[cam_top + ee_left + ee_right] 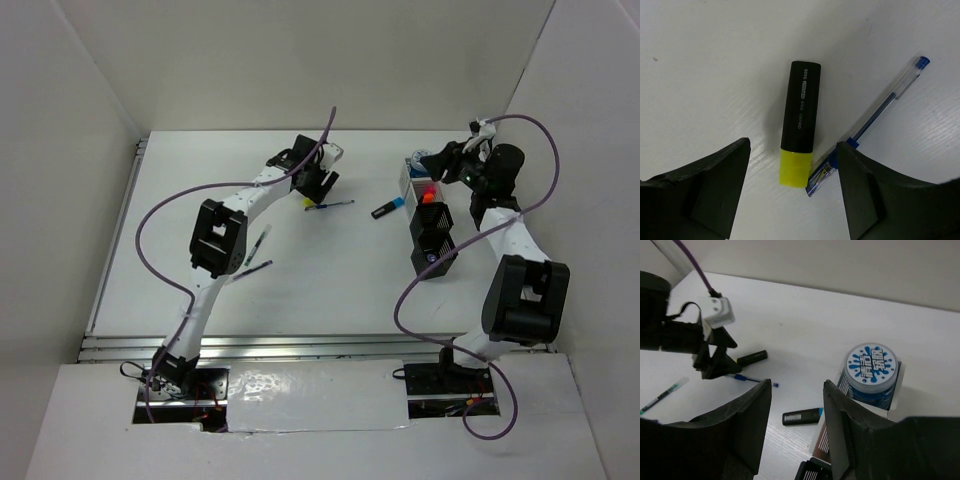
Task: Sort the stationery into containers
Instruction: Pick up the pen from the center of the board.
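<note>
done: lidded tub [871, 365] sits in the top of the white bin [408, 182], at the far end of the bin row on the right. The white bin [431, 212] next to it shows orange and pink caps, so highlighters are in; count unclear.
near bins: the two nearer black bins [436, 250]; can't tell what's inside.
todo: yellow highlighter [799, 120] is on the table [340, 290], far centre. A blue pen [885, 102] lies just beside its cap. Blue highlighter [387, 209] is between that pair and the bins. Two pens [262, 240] are further near-left, beside the left arm.
bottle: not spotted in any view.
progress: my read is roughly midway, with five items loose and all needing a bin.
left gripper [792, 146]: hovers over the yellow highlighter, jaws apart on either side of the cap end, gripping nothing. Looks like the next pick.
right gripper [797, 385]: jaws apart and empty, up by the white bin at the far right.
text, yellow highlighter: white print on the black barrel reads "S600" and "deli". The smaller lines are too small to read.
text, lidded tub: round blue splash label with white Chinese characters; can't read them reliably.
text, blue highlighter: white print on the barrel in the right wrist view, too small to read.
</note>
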Tool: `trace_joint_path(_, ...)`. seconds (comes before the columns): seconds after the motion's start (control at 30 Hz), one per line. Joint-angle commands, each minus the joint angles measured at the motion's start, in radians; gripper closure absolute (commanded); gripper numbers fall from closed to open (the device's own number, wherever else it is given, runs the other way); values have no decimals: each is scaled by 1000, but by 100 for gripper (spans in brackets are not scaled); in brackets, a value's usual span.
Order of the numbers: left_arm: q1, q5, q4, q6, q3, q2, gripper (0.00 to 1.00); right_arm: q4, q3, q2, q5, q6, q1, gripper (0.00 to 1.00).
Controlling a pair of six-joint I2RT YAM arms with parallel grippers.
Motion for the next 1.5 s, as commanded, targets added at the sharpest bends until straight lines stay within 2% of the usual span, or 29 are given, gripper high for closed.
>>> trace_joint_path(0.0,-3,4,6,16,42,34,20,7,6,-103,-50,-4,-1,47)
trace_joint_path(0.2,2,72,-50,-7,115,97,31,-14,-22,-168,-67,-41,16,47)
trace_joint_path(0.43,11,112,-61,-73,109,116,44,-54,-16,-192,-90,-64,22,47)
trace_joint_path(0.53,16,89,-32,-94,80,103,56,-65,-23,-206,-93,-82,26,47)
trace_joint_path(0.57,20,75,3,-108,50,79,65,-70,-26,-212,-93,-104,31,47)
trace_joint_path(0.63,30,66,36,-171,29,36,75,-91,-28,-227,-85,-159,49,47)
trace_joint_path(0.8,53,41,101,-321,6,-103,83,-161,-31,-273,-85,-301,100,47)
trace_joint_path(0.9,60,102,118,-404,-36,-223,84,-236,-45,-319,-91,-446,138,47)
trace_joint_path(0.97,51,102,106,-453,-66,-297,100,-270,-60,-365,-91,-584,193,47)
trace_joint_path(1.1,23,91,-36,-581,-79,-370,100,-343,-129,-459,-98,-815,301,47)
trace_joint_path(1.2,20,177,-35,-668,-213,-442,100,-382,-178,-505,-87,-1020,388,47)
trace_joint_path(1.23,19,240,-24,-685,-292,-458,98,-396,-187,-511,-82,-1061,432,47)
trace_joint_path(1.3,10,279,-10,-734,-410,-508,99,-430,-216,-534,-68,-1172,476,47)
trace_joint_path(1.47,-30,394,36,-800,-578,-578,100,-549,-238,-554,-81,-1317,616,48)
